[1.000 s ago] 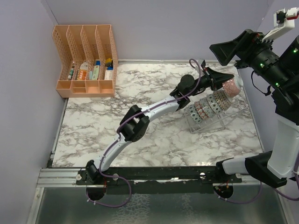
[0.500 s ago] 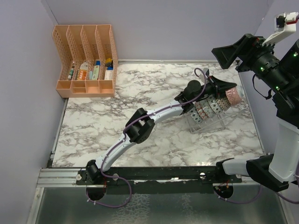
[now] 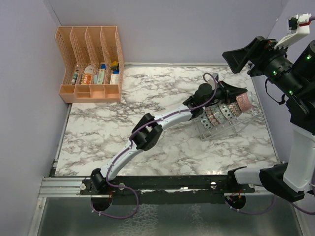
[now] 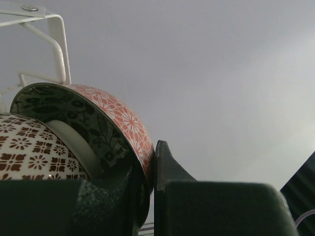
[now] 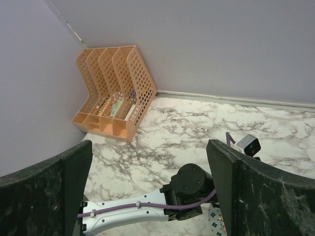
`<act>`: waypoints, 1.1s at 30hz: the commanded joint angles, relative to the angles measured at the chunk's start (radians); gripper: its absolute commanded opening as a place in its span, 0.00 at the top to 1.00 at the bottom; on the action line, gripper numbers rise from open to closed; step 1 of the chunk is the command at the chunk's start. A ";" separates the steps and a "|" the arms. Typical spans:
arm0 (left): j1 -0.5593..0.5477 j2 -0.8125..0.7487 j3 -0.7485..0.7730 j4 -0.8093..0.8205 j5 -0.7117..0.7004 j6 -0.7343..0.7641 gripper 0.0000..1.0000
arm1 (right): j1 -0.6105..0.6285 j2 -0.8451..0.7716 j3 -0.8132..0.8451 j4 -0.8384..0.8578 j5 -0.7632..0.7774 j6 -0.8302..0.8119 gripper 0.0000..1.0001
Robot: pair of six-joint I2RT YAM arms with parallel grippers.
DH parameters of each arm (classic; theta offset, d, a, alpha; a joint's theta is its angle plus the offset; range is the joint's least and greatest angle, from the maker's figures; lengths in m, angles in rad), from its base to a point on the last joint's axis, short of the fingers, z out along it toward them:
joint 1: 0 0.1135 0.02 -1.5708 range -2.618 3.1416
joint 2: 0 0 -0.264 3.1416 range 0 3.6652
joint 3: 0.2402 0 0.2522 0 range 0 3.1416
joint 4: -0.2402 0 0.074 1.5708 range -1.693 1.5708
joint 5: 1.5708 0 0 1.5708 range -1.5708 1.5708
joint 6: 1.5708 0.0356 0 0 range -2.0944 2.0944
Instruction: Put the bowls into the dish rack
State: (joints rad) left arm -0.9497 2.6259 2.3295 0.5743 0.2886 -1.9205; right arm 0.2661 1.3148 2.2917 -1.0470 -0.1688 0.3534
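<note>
left pincer [image 4: 150, 167] pinches rim of red bowl [image 4: 120, 115].

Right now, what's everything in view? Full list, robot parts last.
table: one, white-grey marble, under everything
organizer: one, peach, far left corner
small items: several, mixed colours, in the organizer's low slots
dish rack: one, clear, right side of table
pink bowl: one, red-pink outside, dark pattern inside, far-right end of the row
brown bowl: one, white with brown pattern, next to pink bowl
other bowls: count unclear, patterned, on edge in the rack
left gripper: one, black, shut on pink bowl's rim
right gripper: one, black, open, raised at right
</note>
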 commanded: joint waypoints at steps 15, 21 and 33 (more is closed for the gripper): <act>0.045 -0.114 0.034 -0.172 0.052 0.149 0.61 | -0.007 0.026 0.013 -0.008 -0.011 -0.009 0.01; 0.058 -0.143 0.024 -0.214 0.064 0.195 0.57 | -0.007 0.030 0.009 0.001 -0.018 -0.011 0.01; 0.082 -0.209 -0.004 -0.351 0.143 0.289 0.51 | -0.007 0.012 -0.059 0.058 -0.047 0.004 0.01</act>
State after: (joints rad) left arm -0.8951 2.5134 2.3138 0.2604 0.4053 -1.6970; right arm 0.2661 1.3403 2.2597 -1.0370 -0.1818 0.3538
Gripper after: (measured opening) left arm 0.489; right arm 0.995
